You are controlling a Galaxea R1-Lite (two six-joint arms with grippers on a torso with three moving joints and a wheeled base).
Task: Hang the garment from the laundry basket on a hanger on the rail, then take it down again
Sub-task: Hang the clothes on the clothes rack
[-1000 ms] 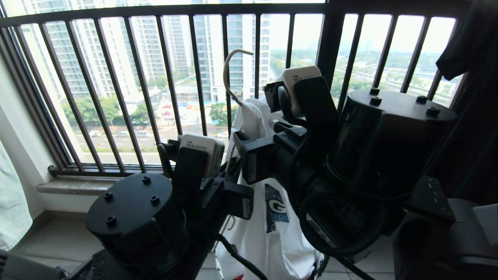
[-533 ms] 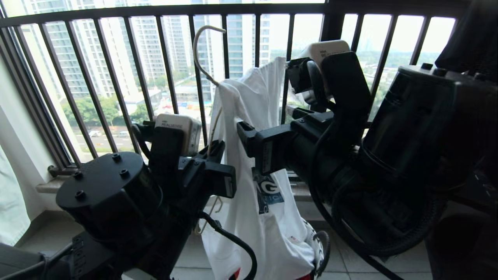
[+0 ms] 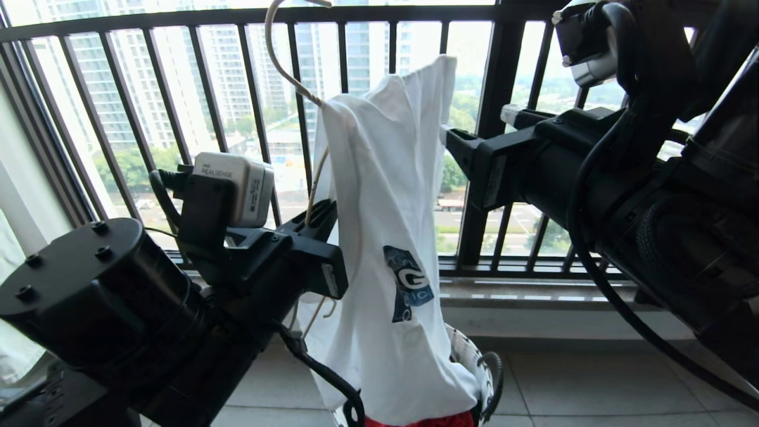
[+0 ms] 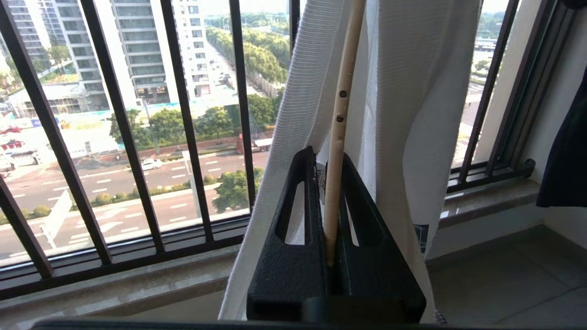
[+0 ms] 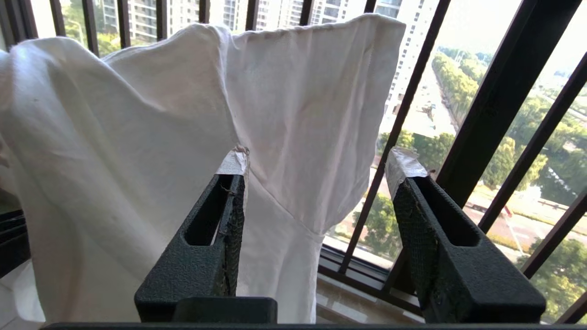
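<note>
In the head view, the left gripper (image 3: 317, 222) is gripping the cream hanger (image 3: 290, 77) by one of its thin rods, near the left of centre. The hanger is standing on end: its long axis is running almost straight up, with the curved hook pointing upward past the top of the frame and a small upturned end hook hanging low beside the gripper. The white T-shirt (image 3: 385, 237) is hanging from it in a tall narrow drape, its long axis vertical, the blue and teal graphic facing the robot. Its hem is trailing into the laundry basket (image 3: 474, 362) on the tiled floor, where a red garment (image 3: 421, 420) is showing. The right gripper (image 3: 468, 139) is reaching in from the right, just beside the shirt's upper edge.

In the left wrist view, the left gripper's jaws are sitting narrow, pinched on the rod, with shirt fabric draping on both sides.

In the right wrist view, the right gripper (image 5: 316, 169) is standing wide, holding nothing; one fingertip (image 5: 234, 162) is lying against the cloth, the other standing clear before the black window bars (image 5: 500, 91).
</note>
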